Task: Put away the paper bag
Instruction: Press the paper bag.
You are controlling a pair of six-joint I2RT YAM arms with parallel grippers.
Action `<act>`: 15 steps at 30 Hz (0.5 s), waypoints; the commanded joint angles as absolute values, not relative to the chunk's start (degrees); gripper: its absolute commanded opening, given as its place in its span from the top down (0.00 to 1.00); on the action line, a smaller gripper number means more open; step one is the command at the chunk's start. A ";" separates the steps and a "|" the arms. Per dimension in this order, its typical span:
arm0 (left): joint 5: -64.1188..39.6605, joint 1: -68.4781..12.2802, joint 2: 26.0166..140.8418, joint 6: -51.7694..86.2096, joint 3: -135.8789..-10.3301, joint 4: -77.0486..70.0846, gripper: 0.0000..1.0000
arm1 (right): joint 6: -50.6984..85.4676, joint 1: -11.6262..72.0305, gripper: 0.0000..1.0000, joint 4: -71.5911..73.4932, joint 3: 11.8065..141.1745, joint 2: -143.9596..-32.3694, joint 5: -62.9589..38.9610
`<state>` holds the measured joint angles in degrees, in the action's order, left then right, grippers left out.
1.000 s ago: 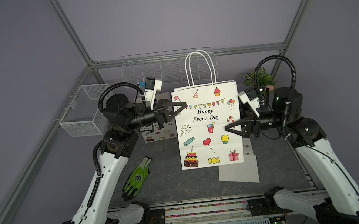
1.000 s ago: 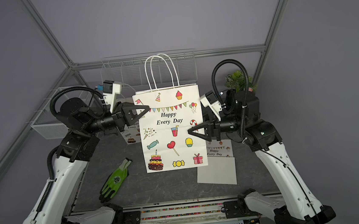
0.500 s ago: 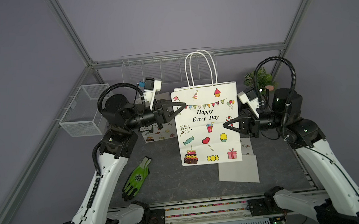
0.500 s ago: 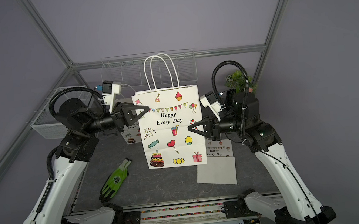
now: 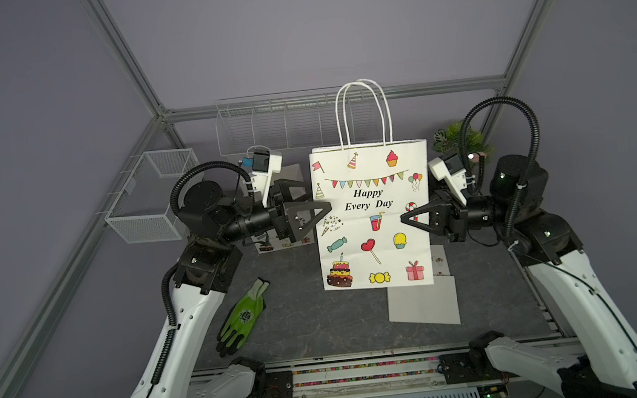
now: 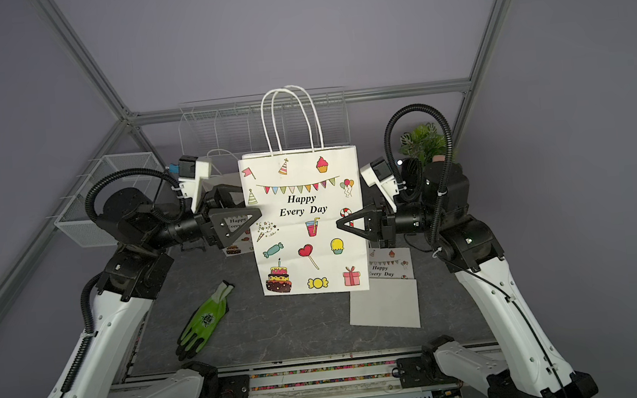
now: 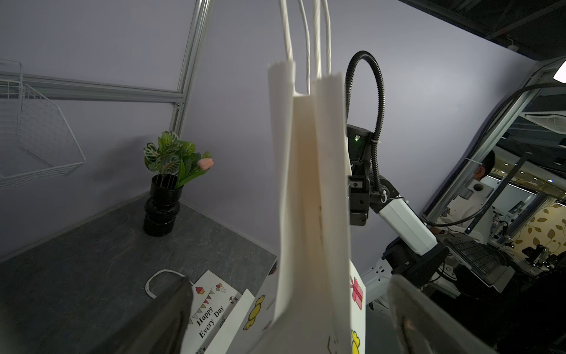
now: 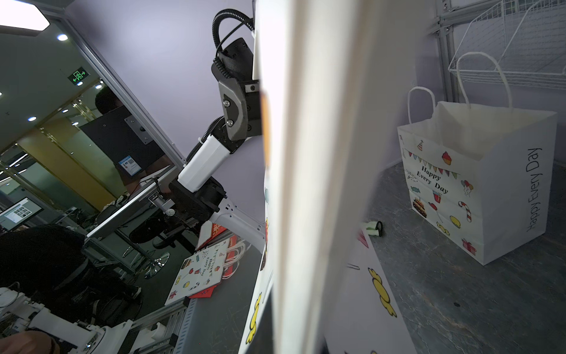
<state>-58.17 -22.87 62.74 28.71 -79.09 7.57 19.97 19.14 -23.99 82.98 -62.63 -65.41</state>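
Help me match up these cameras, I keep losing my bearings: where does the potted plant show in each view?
In a top view: potted plant far back, just right of the paper bag, level with its top.
In a top view: same spot, right of the bag.
Left wrist: in full sight, well apart from the bag.
Right wrist: not in it.
Shared landmark: the upright paper bag, in all four views.

"Happy Every Day" stands on the paper bag point(image 5: 368, 199) and the open bag point(image 8: 435, 180)
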 commanded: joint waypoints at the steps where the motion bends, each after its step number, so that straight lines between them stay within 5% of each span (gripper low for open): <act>1: -59.61 -22.74 60.15 31.78 -75.66 4.40 0.00 | 25.00 18.26 0.93 -16.45 84.30 -63.81 -70.64; 5: -58.79 -22.68 56.71 30.71 -73.21 4.71 0.00 | 34.08 17.73 0.93 -4.38 85.00 -66.33 -75.87; 15: -48.64 -22.35 54.35 19.40 -71.92 11.33 0.00 | 31.79 15.13 0.93 -12.08 109.07 -86.48 -89.11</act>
